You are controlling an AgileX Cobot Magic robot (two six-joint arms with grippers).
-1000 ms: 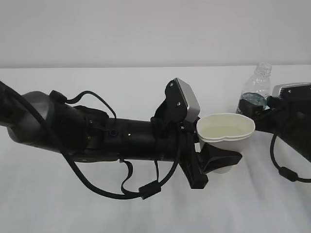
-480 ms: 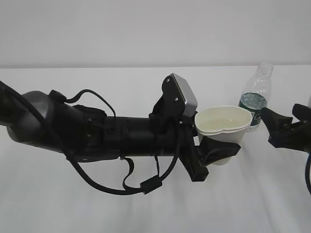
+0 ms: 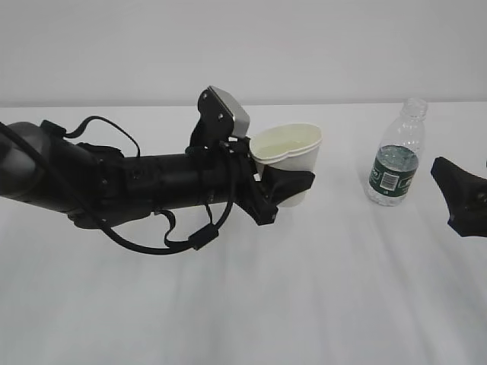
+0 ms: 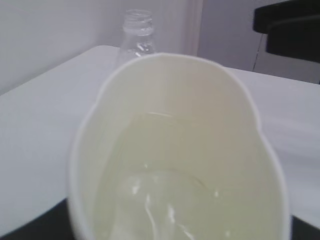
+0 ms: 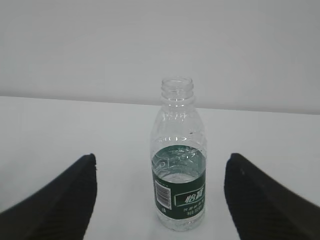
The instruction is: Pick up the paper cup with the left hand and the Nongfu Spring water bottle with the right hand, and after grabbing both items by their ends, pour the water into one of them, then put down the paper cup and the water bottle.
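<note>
While left jaws clamp the cup (image 3: 288, 152) – rim dented, water inside, raised off the worktop (image 3: 319, 289) – the bottle (image 3: 396, 154) stands upright, free, in front of the right hand's (image 5: 160, 200) spread jaws.

White cup, green label

The cup (image 3: 290, 152) is white outside and creamy inside. The clear bottle (image 3: 396, 154) has a dark green label with white writing.

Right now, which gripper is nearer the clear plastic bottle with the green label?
Right. Its open fingers are drawn back from the clear plastic bottle; the left gripper holds the white paper cup farther away.
</note>
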